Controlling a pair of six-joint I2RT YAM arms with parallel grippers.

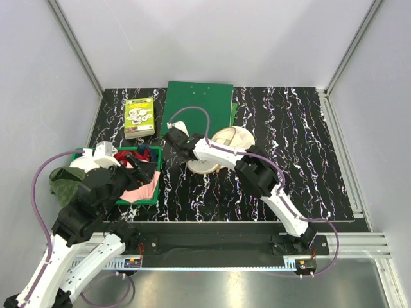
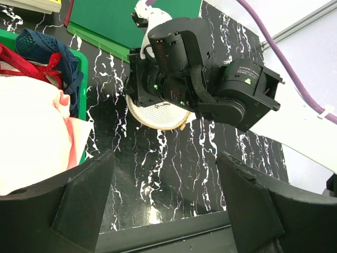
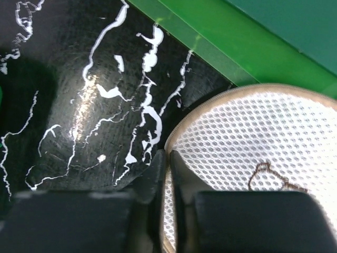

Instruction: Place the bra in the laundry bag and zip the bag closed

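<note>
The bra [image 2: 31, 137] slumps in the green basket [image 2: 83, 66] at the counter's left edge: soft, light and floppy, so a pinch on a bunched fold looks best. The left gripper [image 2: 166, 205] hangs wide open just beside it. The right gripper [image 3: 169, 176] is nipped on the rim of the laundry bag [image 3: 253, 132], mid-counter toward the back edge.

Bright even light; glare on the marbled table [image 3: 84, 108]; right claw [image 3: 167, 169] blurred, seemingly too close.

You have a green basket [image 1: 146, 201] at left, holding red cloth [image 2: 31, 66]. Behind it: printed booklet [image 1: 139, 117], green board [image 1: 198, 106].
</note>
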